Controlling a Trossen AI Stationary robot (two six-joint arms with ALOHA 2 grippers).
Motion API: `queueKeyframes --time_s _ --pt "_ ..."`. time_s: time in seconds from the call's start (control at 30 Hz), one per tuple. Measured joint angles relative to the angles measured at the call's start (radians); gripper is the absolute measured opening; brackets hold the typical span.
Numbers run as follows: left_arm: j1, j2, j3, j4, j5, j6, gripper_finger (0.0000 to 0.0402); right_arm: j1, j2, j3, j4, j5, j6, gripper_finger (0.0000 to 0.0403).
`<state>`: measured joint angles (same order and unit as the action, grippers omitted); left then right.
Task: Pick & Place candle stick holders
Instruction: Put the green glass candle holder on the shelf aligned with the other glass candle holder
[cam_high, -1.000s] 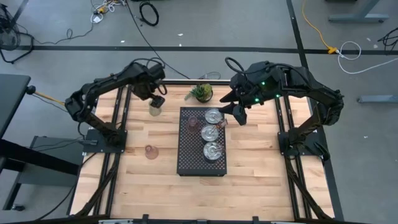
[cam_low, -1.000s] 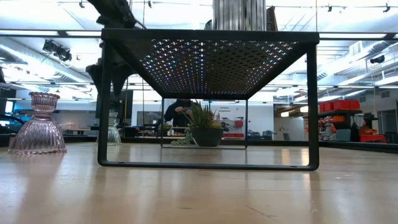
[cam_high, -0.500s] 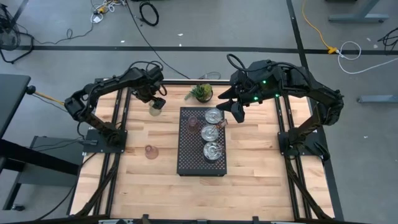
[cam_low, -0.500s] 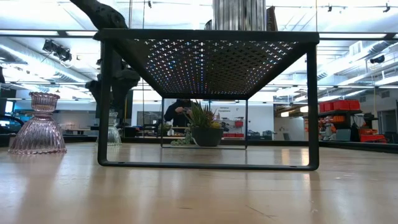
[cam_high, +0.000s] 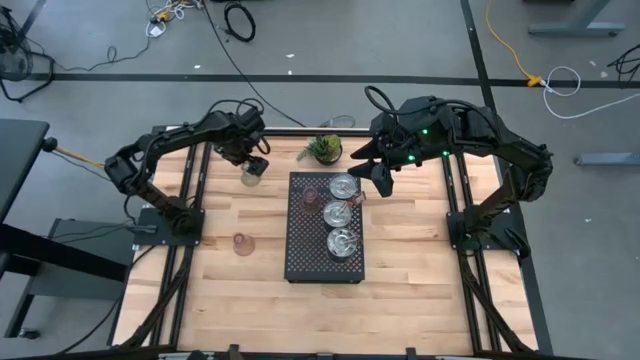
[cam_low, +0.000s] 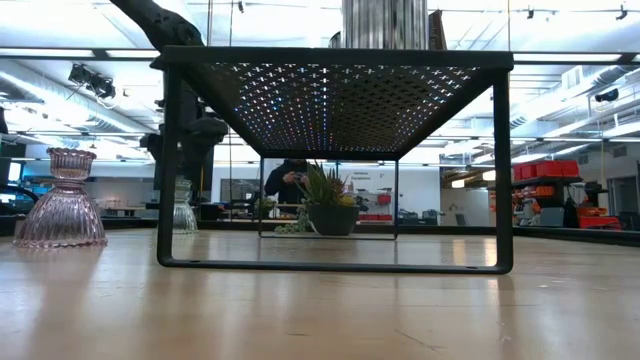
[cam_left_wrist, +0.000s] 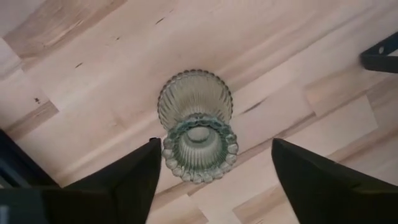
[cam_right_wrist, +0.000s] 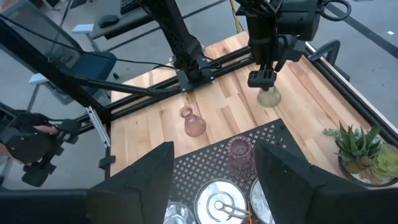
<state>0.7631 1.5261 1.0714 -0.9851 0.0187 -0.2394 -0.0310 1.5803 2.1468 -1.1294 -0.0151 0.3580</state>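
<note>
From above we count three silver holders (cam_high: 342, 213) and one pink glass cup (cam_high: 310, 197) on the black tray (cam_high: 300, 258), another pink cup (cam_high: 241, 244) at lower left, and a greenish cup (cam_high: 250, 174) half hidden under the left gripper (cam_high: 252, 166). In the left wrist view its fingers (cam_left_wrist: 118, 183) stand open either side of that cup, not touching. In the right wrist view the right gripper (cam_right_wrist: 214, 180) hangs over the tray, partly open and empty.

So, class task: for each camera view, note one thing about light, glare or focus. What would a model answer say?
High view: even light, bright glints on the silver holders. Low view: the black tray is backlit against bright ceiling lights, and light sparkles through its holes. Left wrist view: the greenish glass holder is sharp, and the left pincer fingers are dark, soft-edged shapes. Right wrist view: the right pincer is blurred, the table sharper.
</note>
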Motion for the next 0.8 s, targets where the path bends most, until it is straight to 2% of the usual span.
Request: queueKeyframes --time_s 0.27,0.53,0.57,0.6,0.63,0.8 --pt "0.0 -0.001 0.002 0.001 0.0 0.016 0.0164 0.0 0.0 0.0 0.0 0.0 0.0 0.0222" --pt "0.0 -0.001 0.019 -0.041 0.001 0.02 0.0163 0.0 0.0 0.0 0.0 0.0 -0.001 0.0222" --pt "0.0 -0.001 0.037 -0.06 0.011 0.023 0.0152 0.0 0.0 0.0 -0.001 0.0 -0.005 0.0222" --pt "-0.001 -0.004 0.057 -0.075 0.007 0.023 0.0114 0.0 0.0 0.0 -0.001 0.0 -0.007 0.0222" --pt "-0.003 -0.002 0.078 -0.105 -0.004 0.023 0.0092 0.0 0.0 0.0 -0.001 0.0 -0.008 0.0222" --pt "-0.043 -0.002 0.211 -0.268 -0.013 0.043 0.0025 0.0 0.0 0.0 -0.003 0.0 -0.012 0.0222"
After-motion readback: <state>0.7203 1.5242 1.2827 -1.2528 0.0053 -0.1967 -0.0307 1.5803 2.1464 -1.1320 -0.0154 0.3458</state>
